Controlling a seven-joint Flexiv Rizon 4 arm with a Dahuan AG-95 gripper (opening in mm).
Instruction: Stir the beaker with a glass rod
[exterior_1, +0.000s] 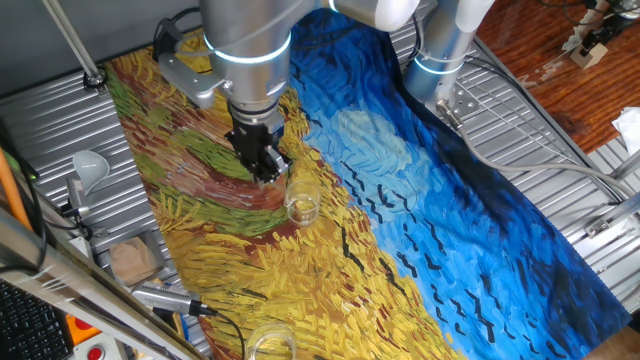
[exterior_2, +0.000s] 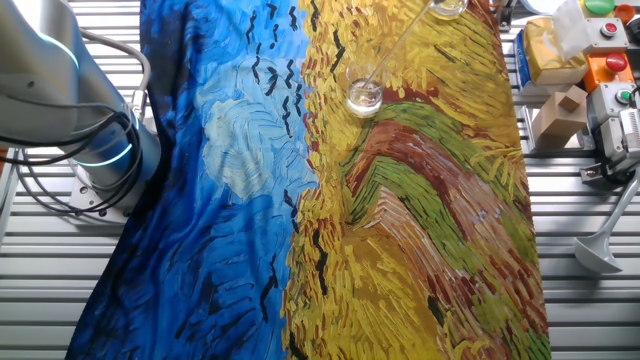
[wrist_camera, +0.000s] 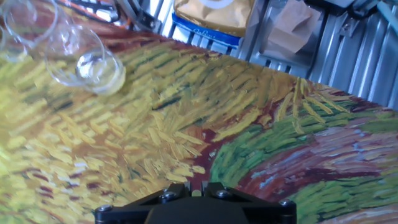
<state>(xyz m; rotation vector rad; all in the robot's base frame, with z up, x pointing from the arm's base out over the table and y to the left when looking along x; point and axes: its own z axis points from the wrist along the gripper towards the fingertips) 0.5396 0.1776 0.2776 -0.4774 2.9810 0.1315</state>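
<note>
The beaker (exterior_1: 302, 207) is a small clear glass standing upright on the yellow part of the painted cloth; it also shows in the other fixed view (exterior_2: 364, 97) but is hidden behind my gripper in the hand view (wrist_camera: 93, 65). The glass rod (exterior_2: 395, 52) is a thin clear stick. Its lower end is inside the beaker and it slants up out of the top of that frame. My gripper (exterior_1: 270, 175) hangs just left of and above the beaker. Its jaws (wrist_camera: 193, 185) are closed with a small pale bit between them, which looks like the rod. The gripper is out of the other fixed view.
A wider clear glass vessel (exterior_1: 270, 345) stands near the cloth's edge, also seen in the other fixed view (exterior_2: 447, 8) and the hand view (wrist_camera: 25, 18). A pale grey ladle, a cardboard block (exterior_1: 132, 260) and a grey metal pole (exterior_1: 70, 40) are beside the cloth. A yellow bag (wrist_camera: 214, 15) lies beyond it.
</note>
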